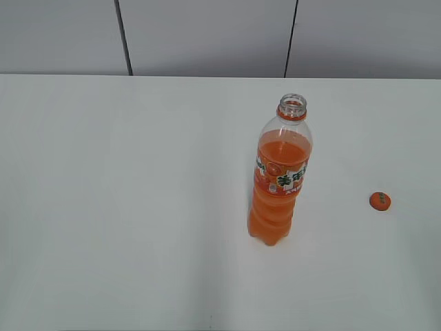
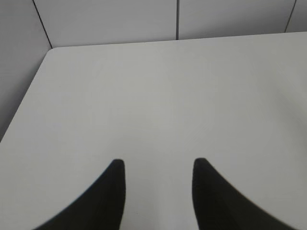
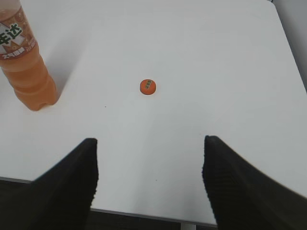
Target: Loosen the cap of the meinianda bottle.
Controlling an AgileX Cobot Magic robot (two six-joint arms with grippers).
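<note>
The table (image 1: 103, 207) carried two task items. The meinianda bottle (image 1: 279, 179) stood upright near its centre with the neck uncovered, so the unscrewing appeared complete. The cap (image 1: 380, 201) lay top-up, well apart to the bottle's right, probably set down clear of the base. The right gripper (image 3: 148, 179) was spread wide and empty, facing the cap from the table edge. The left gripper (image 2: 158, 191) was parted over bare surface, holding nothing; its view showed neither item.

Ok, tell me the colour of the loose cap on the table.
Orange, with faint print on top; the cap shows best in the right wrist view.
</note>
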